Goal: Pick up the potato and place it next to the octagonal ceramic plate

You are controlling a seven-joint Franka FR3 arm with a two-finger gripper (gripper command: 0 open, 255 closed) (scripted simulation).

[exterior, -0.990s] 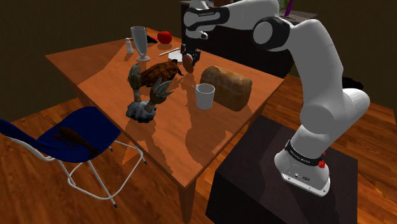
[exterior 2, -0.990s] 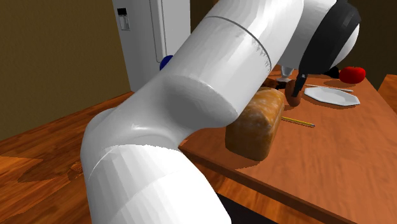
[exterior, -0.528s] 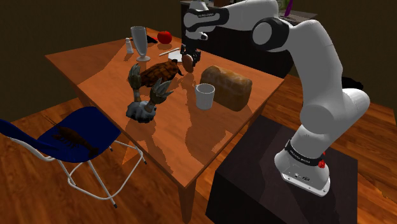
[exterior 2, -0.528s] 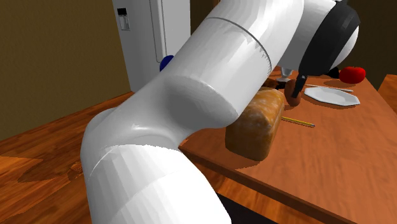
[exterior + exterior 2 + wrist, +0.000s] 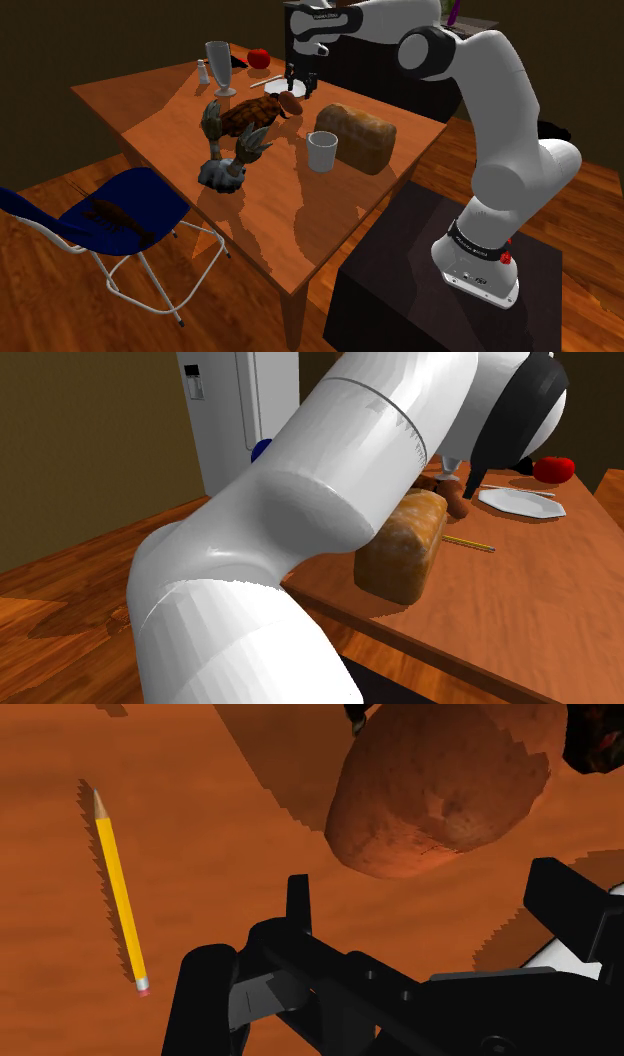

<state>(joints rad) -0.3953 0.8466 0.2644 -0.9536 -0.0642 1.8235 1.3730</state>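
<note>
While your all-black two-finger gripper (image 5: 300, 79) hangs over the orange-brown wooden table (image 5: 150, 100), you can see its fingers spread apart, clasping nothing. Look past them in the wrist view: the lumpy reddish-brown potato (image 5: 440, 784) lies on the wood, free of both fingers. In the second exterior view you find it near the white octagonal plate (image 5: 522, 502), between that plate and the brown loaf of bread (image 5: 400, 547). A yellow pencil (image 5: 118, 894) lies apart on the table.

Table (image 5: 150, 100) carries potato (image 5: 288, 101), bread loaf (image 5: 358, 136), pencil (image 5: 118, 889), plate (image 5: 520, 502).
</note>
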